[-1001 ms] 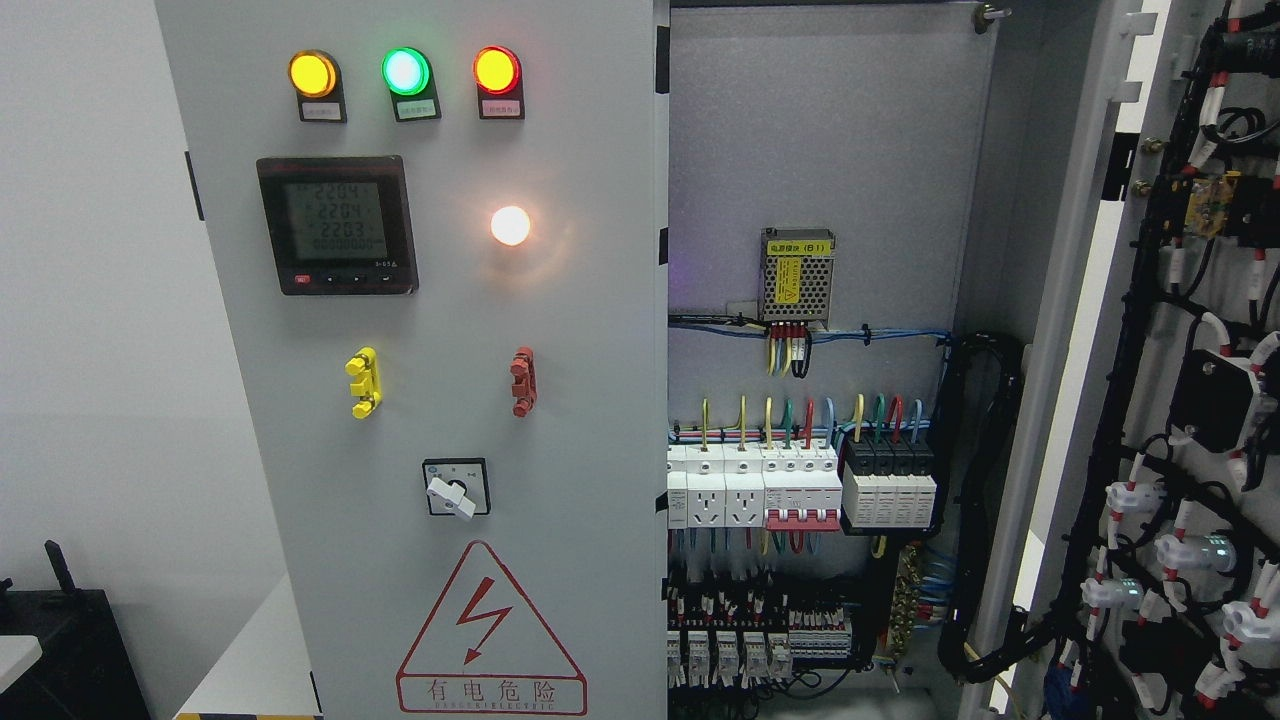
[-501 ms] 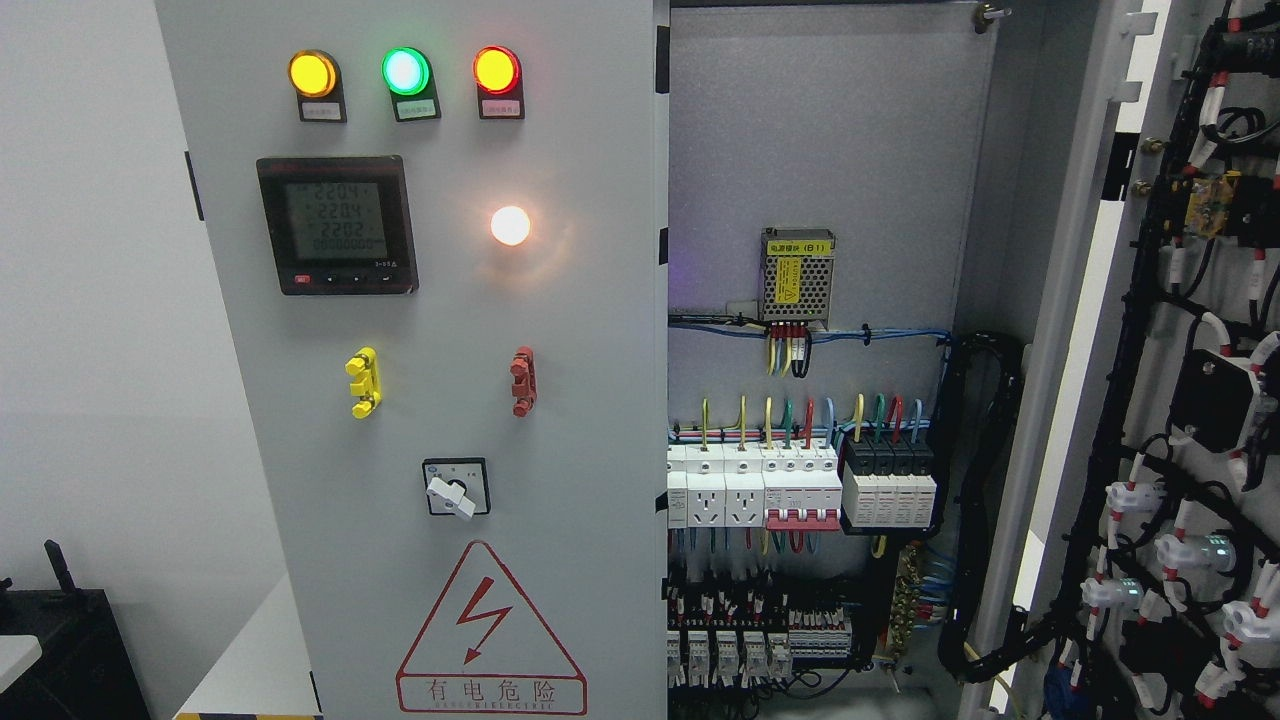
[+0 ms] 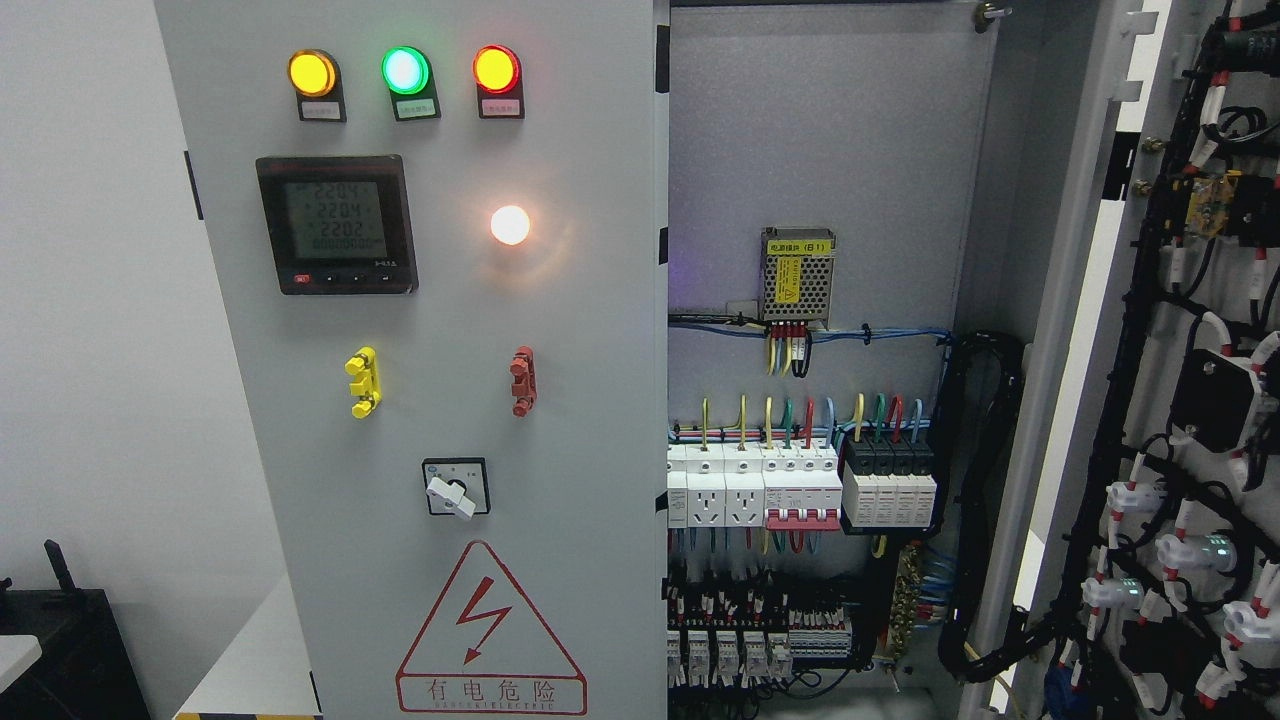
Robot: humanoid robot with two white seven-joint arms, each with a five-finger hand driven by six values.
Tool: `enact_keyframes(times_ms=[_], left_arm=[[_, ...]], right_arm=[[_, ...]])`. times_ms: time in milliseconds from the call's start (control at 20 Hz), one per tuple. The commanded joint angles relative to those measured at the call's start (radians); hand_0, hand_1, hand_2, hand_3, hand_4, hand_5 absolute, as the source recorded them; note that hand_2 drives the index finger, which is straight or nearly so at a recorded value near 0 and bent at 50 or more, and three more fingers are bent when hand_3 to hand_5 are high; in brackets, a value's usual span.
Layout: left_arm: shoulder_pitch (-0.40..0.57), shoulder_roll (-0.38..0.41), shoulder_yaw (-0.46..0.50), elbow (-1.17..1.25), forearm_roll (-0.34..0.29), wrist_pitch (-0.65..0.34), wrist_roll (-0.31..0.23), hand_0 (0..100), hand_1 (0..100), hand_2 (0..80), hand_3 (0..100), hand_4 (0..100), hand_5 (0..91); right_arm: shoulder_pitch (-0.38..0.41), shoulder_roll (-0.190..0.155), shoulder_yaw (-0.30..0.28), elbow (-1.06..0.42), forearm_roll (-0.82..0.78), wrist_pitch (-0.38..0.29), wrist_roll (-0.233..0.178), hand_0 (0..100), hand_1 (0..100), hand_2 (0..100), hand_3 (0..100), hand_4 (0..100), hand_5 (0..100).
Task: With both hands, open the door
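No hand shows, so grip unknown; right of the cabinet, the open door could snag exposed wiring.

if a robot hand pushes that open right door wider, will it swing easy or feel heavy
Probably heavy: the open door carries wiring and parts on its back. It looks like stiff sheet metal, so unlikely to flex. The cable bundle from the cabinet may drag.

The picture is bright and sharp. Three round lamps glow yellow, green and red on the left door. A white light below them shines so hard it makes a soft glare. The inside of the cabinet is darker, with a faint purple glow.
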Motion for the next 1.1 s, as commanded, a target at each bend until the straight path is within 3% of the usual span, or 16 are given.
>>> enact_keyframes(times_ms=[0,250,401,701,1052], left_arm=[[0.005,-0.002,0.000,0.001,0.000,0.001,0.000,0,0,0.0,0,4,0.0],[0.005,0.000,0.000,0.001,0.000,0.001,0.000,0,0,0.0,0,4,0.0],[0.005,-0.002,0.000,0.001,0.000,0.001,0.000,0,0,0.0,0,4,0.0],[0.005,0.000,0.000,0.001,0.000,0.001,0.000,0,0,0.0,0,4,0.0],[0.005,0.000,0.000,0.001,0.000,0.001,0.000,0,0,0.0,0,4,0.0]], right_arm=[[-0.111,-0.009,0.004,-0.045,-0.001,0.000,0.000,0,0,0,0,0,0],[-0.221,-0.003,0.003,-0.041,-0.001,0.005,0.000,0,0,0,0,0,0],[-0.294,-0.003,0.006,-0.031,-0.001,0.052,0.000,0,0,0,0,0,0],[-0.412,0.001,0.017,0.018,-0.002,0.074,0.000,0,0,0,0,0,0],[-0.510,0.000,0.046,0.032,-0.007,0.167,0.000,0,0,0,0,0,0]])
